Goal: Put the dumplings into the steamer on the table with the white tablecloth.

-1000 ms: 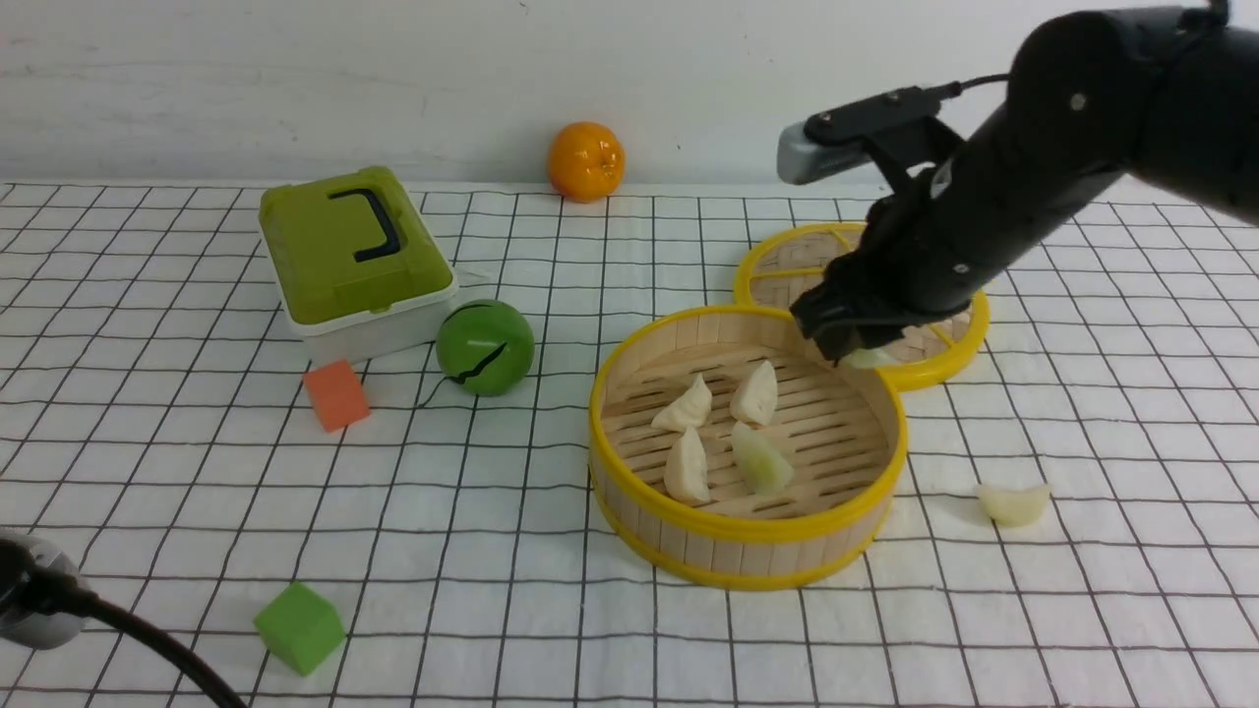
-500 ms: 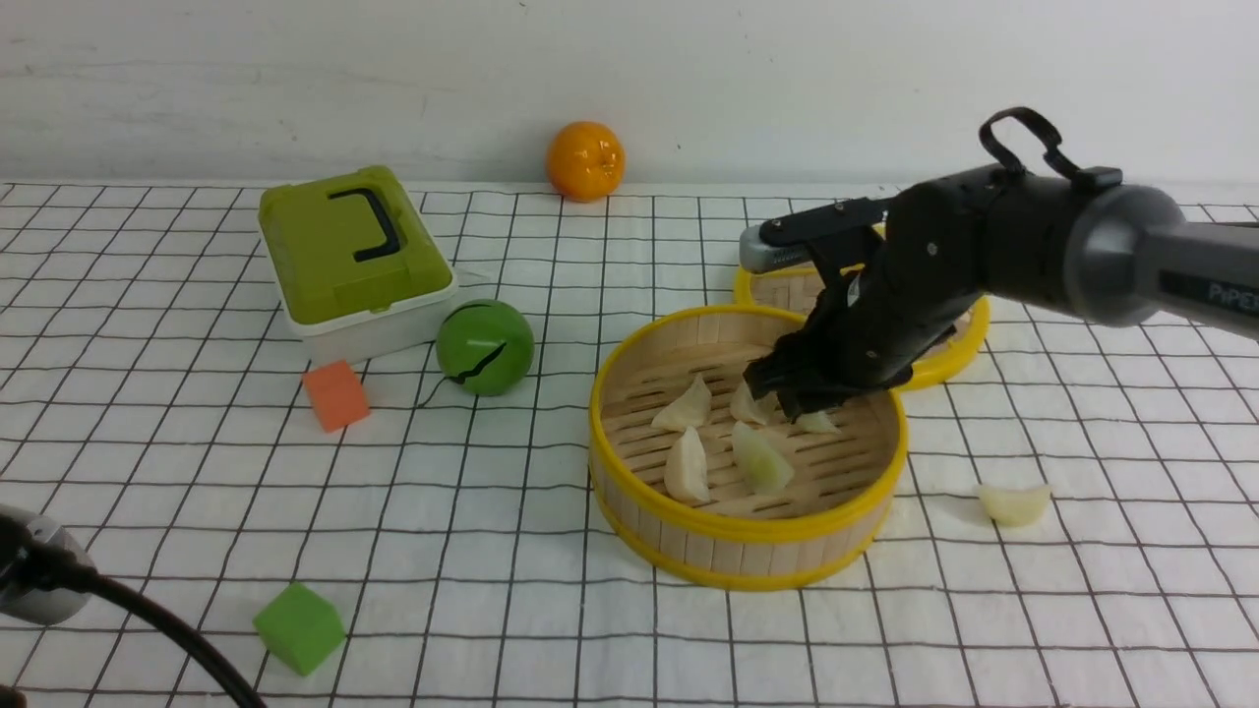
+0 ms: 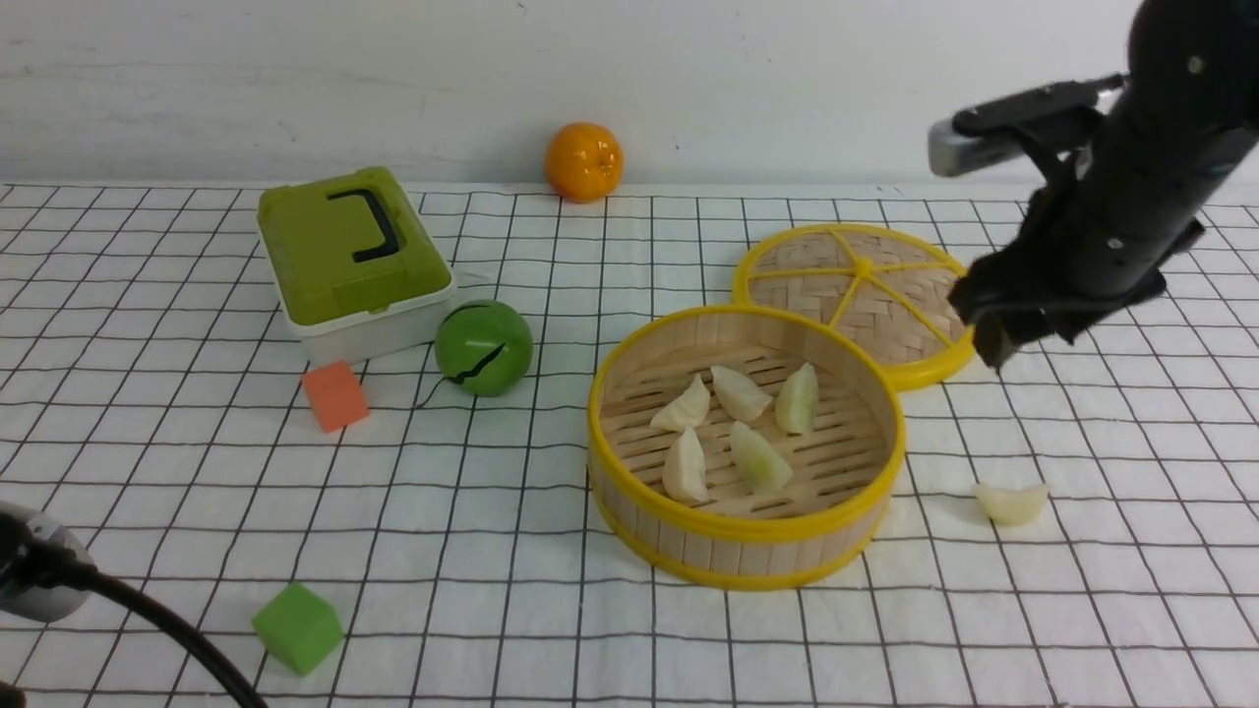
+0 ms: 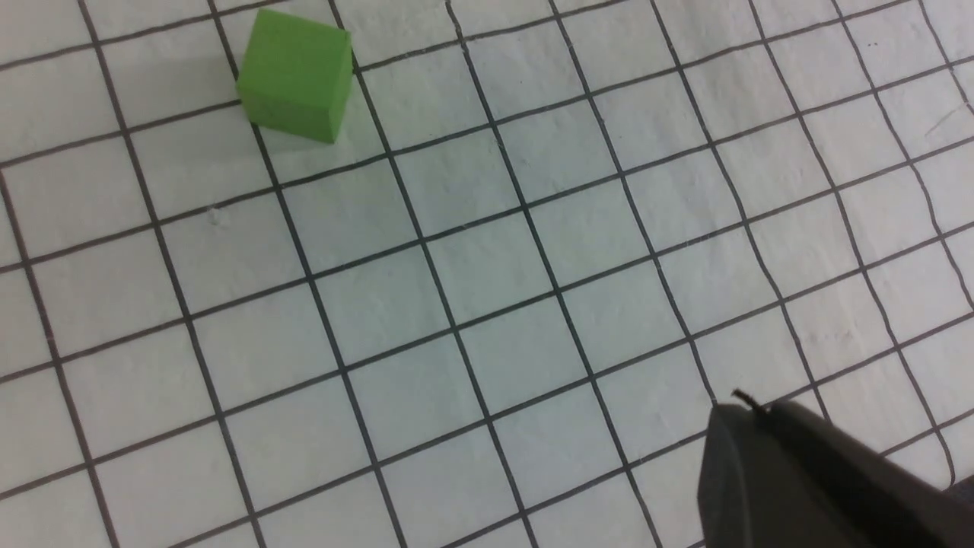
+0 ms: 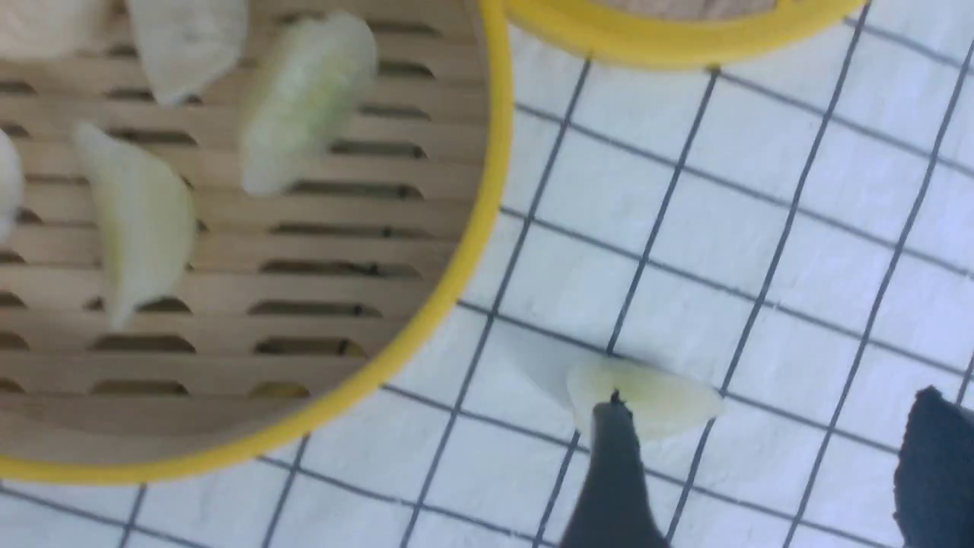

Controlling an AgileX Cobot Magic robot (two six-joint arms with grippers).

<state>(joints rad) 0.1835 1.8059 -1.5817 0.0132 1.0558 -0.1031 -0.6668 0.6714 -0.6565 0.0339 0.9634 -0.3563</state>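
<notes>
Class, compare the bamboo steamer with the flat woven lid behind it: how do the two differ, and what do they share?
The steamer is a deep basket with a slatted floor; the lid is flat and woven, with yellow spokes. The steamer holds five dumplings; the lid carries nothing. Both are round, bamboo-coloured and yellow-rimmed.

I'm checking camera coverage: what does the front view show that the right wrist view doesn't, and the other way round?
Only the front view: the green box, orange, green ball, orange cube, green cube, and all five dumplings in the steamer. Only the right wrist view: the gap between the right hand's open fingers, one fingertip lined up over the loose dumpling. Both: the steamer, the loose dumpling on the white tablecloth, and the lid's yellow rim.
</notes>
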